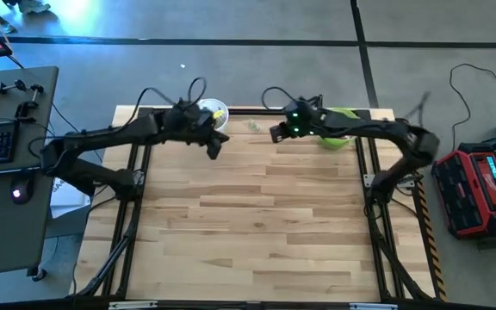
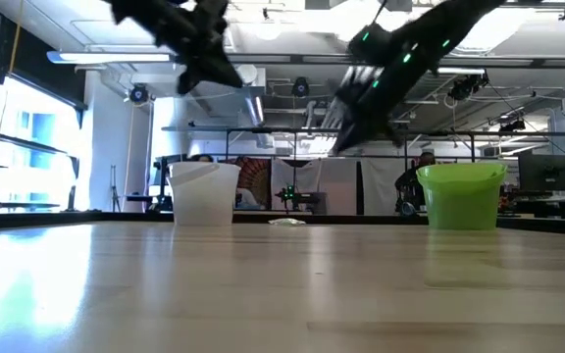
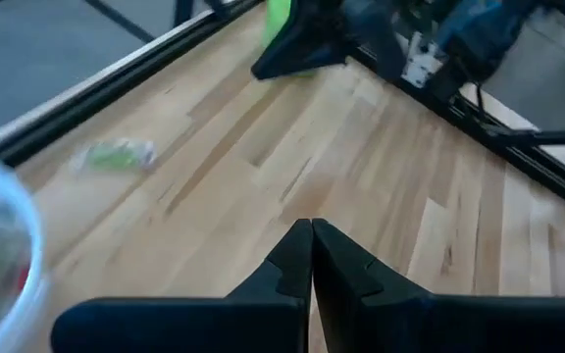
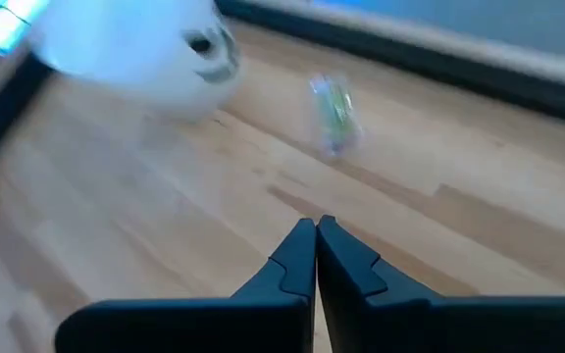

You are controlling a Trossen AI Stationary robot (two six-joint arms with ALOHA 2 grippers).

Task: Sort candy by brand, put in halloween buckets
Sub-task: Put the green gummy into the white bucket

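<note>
1. One candy [image 1: 253, 126] left out on the table [image 1: 257, 224], lying at the far edge between the white bucket [image 1: 216, 112] and the green bucket [image 1: 341, 129].
2. Up in the air near the white bucket: left gripper [image 3: 311, 257], fingers pressed together, holding nothing.
3. Up by the green bucket: right gripper [image 4: 316, 253], fingers pressed together too, also holding nothing.
4. Probably best next: spread one claw wide first, come straight down over the candy, then pinch gently.
5. Easy to push it off the edge, so go slow.
</note>
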